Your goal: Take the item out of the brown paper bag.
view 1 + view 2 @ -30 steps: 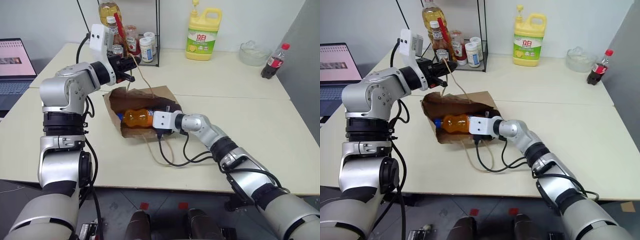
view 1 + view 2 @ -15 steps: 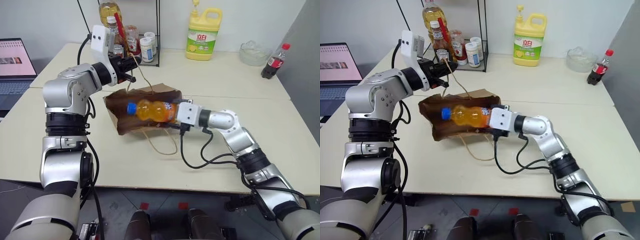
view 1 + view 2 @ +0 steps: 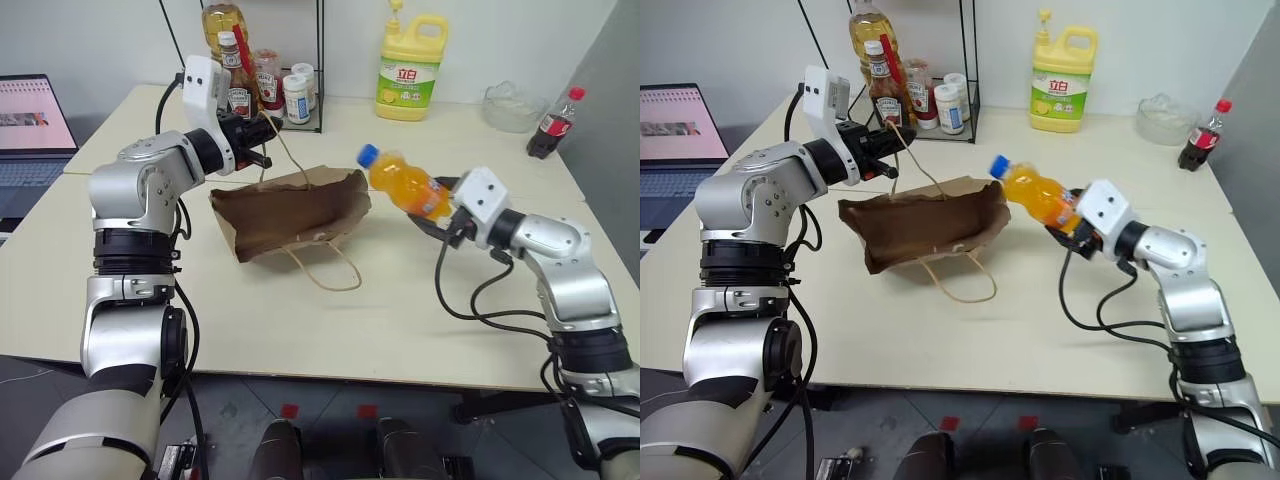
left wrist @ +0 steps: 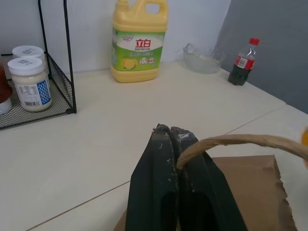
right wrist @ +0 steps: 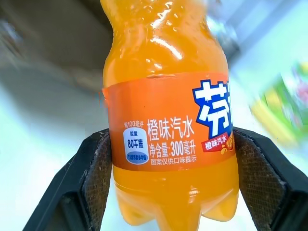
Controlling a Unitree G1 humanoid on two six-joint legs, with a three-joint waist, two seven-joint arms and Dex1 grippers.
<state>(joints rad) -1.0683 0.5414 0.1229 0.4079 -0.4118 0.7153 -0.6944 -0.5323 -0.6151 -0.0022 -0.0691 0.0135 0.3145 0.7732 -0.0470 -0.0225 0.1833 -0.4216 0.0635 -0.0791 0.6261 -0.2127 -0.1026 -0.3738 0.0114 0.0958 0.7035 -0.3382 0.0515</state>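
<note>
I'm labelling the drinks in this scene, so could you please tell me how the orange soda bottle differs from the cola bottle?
The orange soda bottle holds orange liquid under a blue cap; the cola bottle is dark with a red cap. The orange one is tilted in the air, clamped in the right pincer; the cola stands upright on the table, untouched, at the far right corner. Both are small, capped plastic bottles.
</note>
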